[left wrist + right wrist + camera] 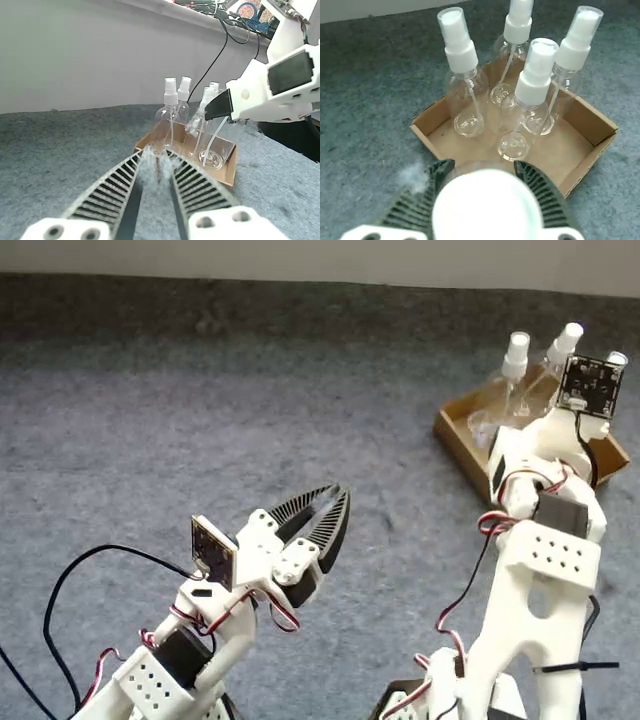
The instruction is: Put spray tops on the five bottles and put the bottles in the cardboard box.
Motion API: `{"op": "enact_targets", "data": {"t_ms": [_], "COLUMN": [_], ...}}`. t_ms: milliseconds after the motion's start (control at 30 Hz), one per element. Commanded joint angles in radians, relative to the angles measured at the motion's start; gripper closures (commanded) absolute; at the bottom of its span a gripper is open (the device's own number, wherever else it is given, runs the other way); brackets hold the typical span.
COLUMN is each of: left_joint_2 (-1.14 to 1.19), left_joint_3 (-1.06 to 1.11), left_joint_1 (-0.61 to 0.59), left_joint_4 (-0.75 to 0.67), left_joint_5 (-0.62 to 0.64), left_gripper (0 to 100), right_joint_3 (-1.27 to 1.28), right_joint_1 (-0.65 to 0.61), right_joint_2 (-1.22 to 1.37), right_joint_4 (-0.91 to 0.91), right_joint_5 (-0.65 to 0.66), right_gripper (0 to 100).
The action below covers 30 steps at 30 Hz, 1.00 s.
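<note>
Carpet of grey fuzzy cloth point(150, 420) covers the bench, with a plain pale wall point(75, 50) behind. Four clear bottles with white spray tops point(465, 95) stand in the brown cardboard box point(594, 129). The right gripper point(481, 166) jaws hold a fifth white-topped bottle point(485, 210) above the box. The left gripper point(157, 155) jaws are pressed together, holding nothing.

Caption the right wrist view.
Right hand holds the fifth bottle over the box, four capped bottles standing inside.

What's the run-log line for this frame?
cardboard box: four capped bottles inside | right gripper: shut on fifth bottle, over box | left gripper: shut, empty, apart from box
</note>
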Motion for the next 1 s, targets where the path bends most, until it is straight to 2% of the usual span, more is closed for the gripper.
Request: {"op": "enact_targets", "data": {"t_ms": [0,467,833,967], "left_joint_2": [-0.004,-0.004,-0.002,-0.002], "left_joint_3": [0.024,0.024,0.024,0.024], "left_joint_1": [0.008,0.008,0.008,0.007], "left_joint_4": [0.005,0.005,0.005,0.006], "left_joint_5": [0.006,0.006,0.006,0.006], "left_gripper": [99,99,99,99], "right_joint_3": [-0.059,-0.061,-0.131,-0.131], "right_joint_1": [0.047,0.128,0.130,0.130], "right_joint_2": [0.024,0.263,0.432,0.460], "right_joint_4": [-0.076,-0.257,-0.274,-0.274], "right_joint_5": [0.009,0.009,0.009,0.009], "right_gripper": [94.9,94.9,94.8,88.9]}}
